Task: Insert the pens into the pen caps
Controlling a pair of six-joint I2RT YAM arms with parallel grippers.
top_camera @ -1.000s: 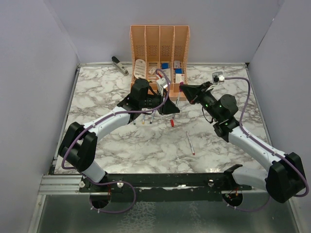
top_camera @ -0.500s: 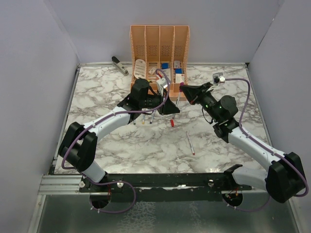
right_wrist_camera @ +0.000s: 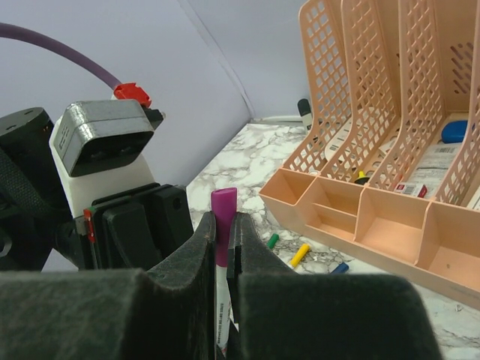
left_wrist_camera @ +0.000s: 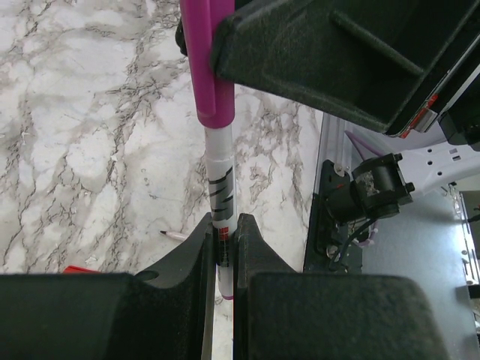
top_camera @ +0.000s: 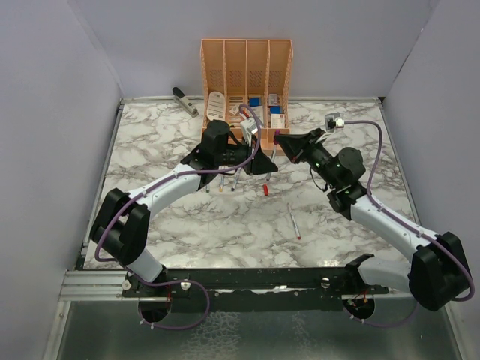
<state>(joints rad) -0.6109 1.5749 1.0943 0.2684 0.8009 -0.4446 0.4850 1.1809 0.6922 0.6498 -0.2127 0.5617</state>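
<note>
Left gripper [left_wrist_camera: 223, 225] jaws clench one pen [left_wrist_camera: 220, 172]; right gripper [right_wrist_camera: 223, 223] jaws clench one purple cap [right_wrist_camera: 223, 201] on it. One loose cap lies at its six o'clock on the worktop [right_wrist_camera: 247, 161].

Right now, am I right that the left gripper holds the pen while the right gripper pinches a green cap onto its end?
Not quite: the cap in the right gripper is purple, not green, as the right wrist view shows; a green cap sits on a pen on the table. The left gripper does hold the pen.
</note>
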